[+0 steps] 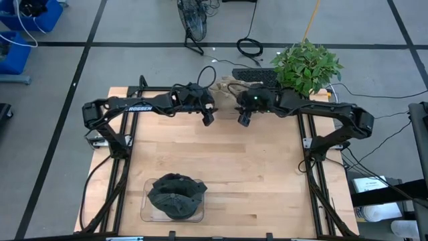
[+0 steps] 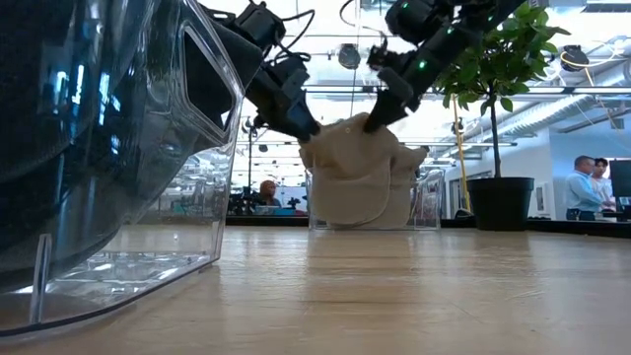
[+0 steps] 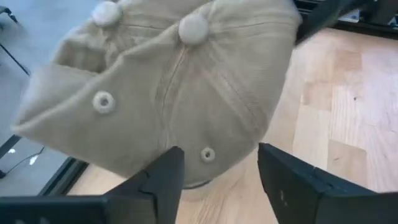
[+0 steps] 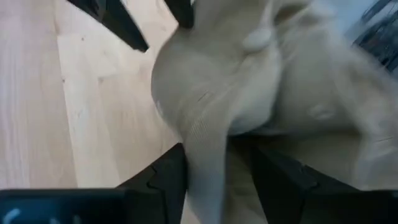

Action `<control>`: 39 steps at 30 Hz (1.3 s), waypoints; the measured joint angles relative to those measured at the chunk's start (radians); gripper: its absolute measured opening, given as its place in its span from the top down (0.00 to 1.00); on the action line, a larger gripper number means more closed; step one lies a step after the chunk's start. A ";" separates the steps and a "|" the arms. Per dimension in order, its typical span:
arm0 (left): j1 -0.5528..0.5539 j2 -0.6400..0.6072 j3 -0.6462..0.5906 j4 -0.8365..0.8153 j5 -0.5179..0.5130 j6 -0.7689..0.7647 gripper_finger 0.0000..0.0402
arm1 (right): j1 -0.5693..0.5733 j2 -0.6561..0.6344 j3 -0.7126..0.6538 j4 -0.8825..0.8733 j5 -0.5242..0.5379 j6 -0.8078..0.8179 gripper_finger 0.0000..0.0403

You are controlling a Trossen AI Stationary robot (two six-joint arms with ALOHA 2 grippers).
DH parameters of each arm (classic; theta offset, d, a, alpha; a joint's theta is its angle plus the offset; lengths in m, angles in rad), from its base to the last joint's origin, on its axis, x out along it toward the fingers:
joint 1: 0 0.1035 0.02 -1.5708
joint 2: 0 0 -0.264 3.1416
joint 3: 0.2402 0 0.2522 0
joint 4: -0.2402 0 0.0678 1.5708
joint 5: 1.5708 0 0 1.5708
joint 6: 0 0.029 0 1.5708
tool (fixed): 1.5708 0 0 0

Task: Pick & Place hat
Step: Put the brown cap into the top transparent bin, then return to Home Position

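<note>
A tan cap [image 2: 345, 177] is at the far edge of the table [image 1: 226, 86], on top of another tan cap [image 2: 406, 187] behind it. My right gripper [image 4: 211, 180] is partly open around a fold of the front cap, on the cap's right side [image 2: 378, 120]. My left gripper [image 3: 221, 174] is open at the cap's left side [image 2: 308, 128]. Its fingers stand to either side of the crown's lower edge [image 3: 205, 155]. The top button [image 3: 194, 28] and eyelets show in the left wrist view. My right gripper has a raised fold of the cap's crown cloth [image 4: 208, 149] loose between its two fingers. It comes slanting down from above on the right side of the crown [image 2: 375, 126]. The cap hangs tilted below the fingers, with its lower part against the cap behind it. My left gripper is at the crown's left edge [image 2: 314, 136], and I cannot tell whether it touches.
A clear bin [image 1: 146, 214] holding dark caps [image 1: 175, 196] sits at the near left of the table and looms large in the low view [image 2: 118, 148]. A potted plant [image 1: 306, 65] stands at the far right corner. Bare wood lies between the bin and the arms. People [image 2: 587, 187] are in the room beyond.
</note>
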 joint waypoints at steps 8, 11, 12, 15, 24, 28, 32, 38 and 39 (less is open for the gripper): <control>0.000 -0.074 0.000 -0.053 -0.004 0.010 0.42 | -0.001 -0.083 0.000 -0.011 0.001 -0.013 0.56; 0.000 -0.088 0.000 -0.071 -0.006 0.019 0.44 | -0.001 -0.095 0.000 -0.013 0.001 -0.012 0.56; 0.000 -0.089 0.000 -0.067 -0.010 0.019 0.44 | -0.001 -0.095 0.000 -0.012 0.001 -0.012 0.57; 0.000 -0.090 0.002 -0.066 -0.012 0.019 0.46 | -0.001 -0.095 0.000 -0.012 0.001 -0.011 0.57; 0.000 -0.090 0.001 -0.075 -0.013 0.025 0.52 | -0.001 -0.095 0.000 -0.030 0.000 -0.011 0.57; 0.001 -0.106 0.001 -0.103 -0.013 0.027 0.54 | -0.001 -0.095 0.000 -0.058 0.000 -0.005 0.58; -0.001 -0.151 -0.001 -0.179 -0.021 0.029 0.59 | 0.012 -0.105 0.000 -0.099 -0.003 0.040 0.61; -0.030 -0.263 0.004 -0.298 -0.055 0.047 0.79 | 0.060 -0.178 -0.001 -0.179 -0.008 0.075 0.78; -0.034 -0.289 0.003 -0.339 -0.058 0.053 0.85 | 0.070 -0.192 -0.001 -0.183 -0.008 0.084 0.82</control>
